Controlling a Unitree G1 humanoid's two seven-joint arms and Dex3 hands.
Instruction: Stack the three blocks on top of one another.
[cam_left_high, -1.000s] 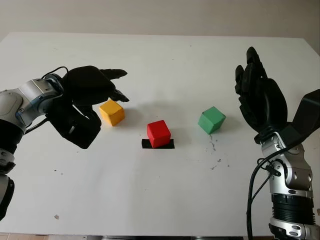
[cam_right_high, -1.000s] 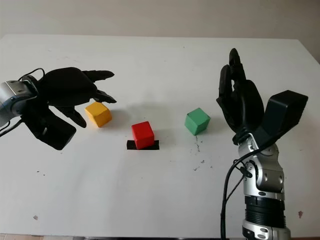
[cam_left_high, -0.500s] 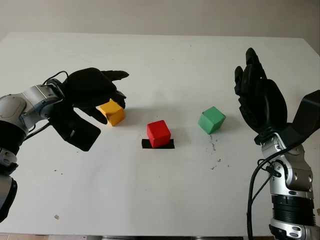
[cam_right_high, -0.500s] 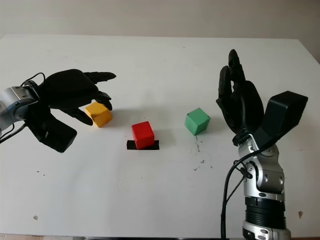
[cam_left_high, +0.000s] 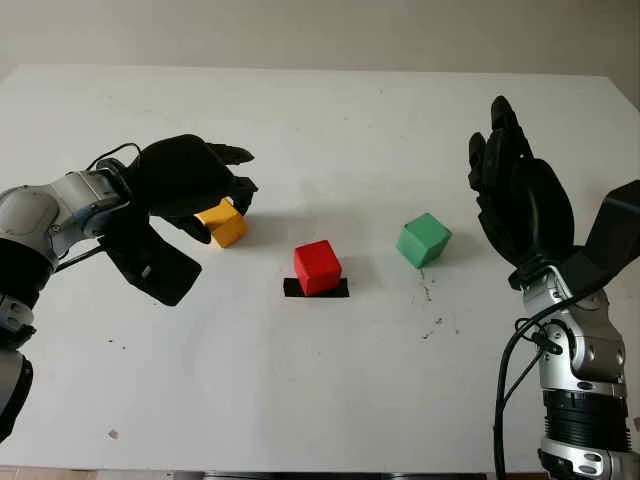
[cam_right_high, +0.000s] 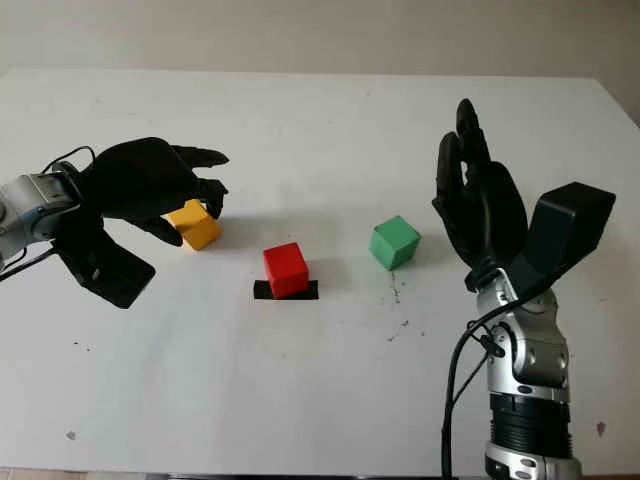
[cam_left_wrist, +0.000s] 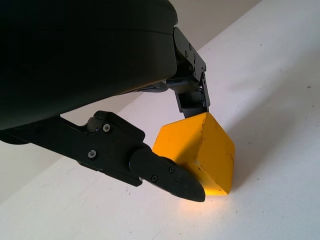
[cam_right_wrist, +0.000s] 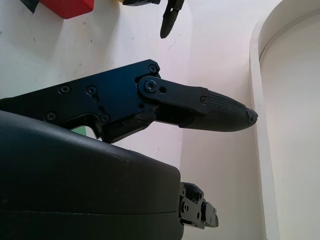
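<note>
Your left robot hand (cam_left_high: 190, 185) grips the yellow block (cam_left_high: 224, 221).
Fingers pinch it, tilted on the worktop (cam_left_high: 330, 390); red block (cam_left_high: 317, 267) just to the right, green block (cam_left_high: 423, 240) beside your open right robot hand (cam_left_high: 520, 195).

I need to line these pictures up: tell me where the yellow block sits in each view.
Left eye view: yellow block under the left hand, left of the red block.
Right eye view: same spot, left of red.
Left wrist view: centre, between the fingers.
Right wrist view: cannot tell.
Shared landmark: red block.
</note>
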